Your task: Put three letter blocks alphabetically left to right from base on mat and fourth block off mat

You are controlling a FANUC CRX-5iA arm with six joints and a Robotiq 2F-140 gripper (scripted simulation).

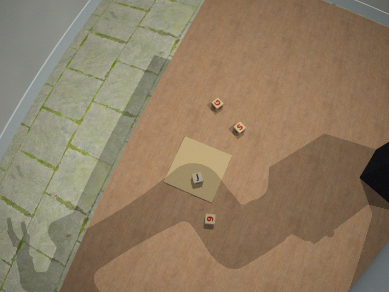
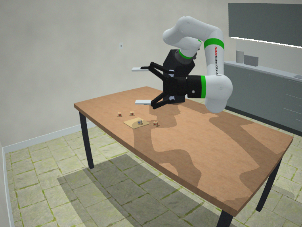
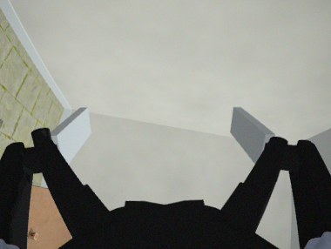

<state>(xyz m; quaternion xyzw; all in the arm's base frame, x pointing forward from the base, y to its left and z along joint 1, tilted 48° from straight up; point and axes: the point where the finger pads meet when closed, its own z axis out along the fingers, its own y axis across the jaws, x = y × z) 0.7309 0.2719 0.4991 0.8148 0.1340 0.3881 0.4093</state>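
1. Black gripper (image 3: pixel 165 129) body across the bottom, linkages rising left and right, spread wide with nothing between.
2. Pale grey fingertips at either side, well apart.
3. Plain grey wall (image 3: pixel 173 35) filling most of the view.
4. Strip of mossy stone floor (image 3: pixel 23 98) along the left edge.
5. Sliver of brown table (image 3: pixel 43 219) at lower left, one tiny block (image 3: pixel 31 234) on it, markings too small to read.

table (image 1: pixel 282 78): matt wood grain | mat (image 1: pixel 200 150): matt (paper-like) | floor (image 1: pixel 94 78): rough stone
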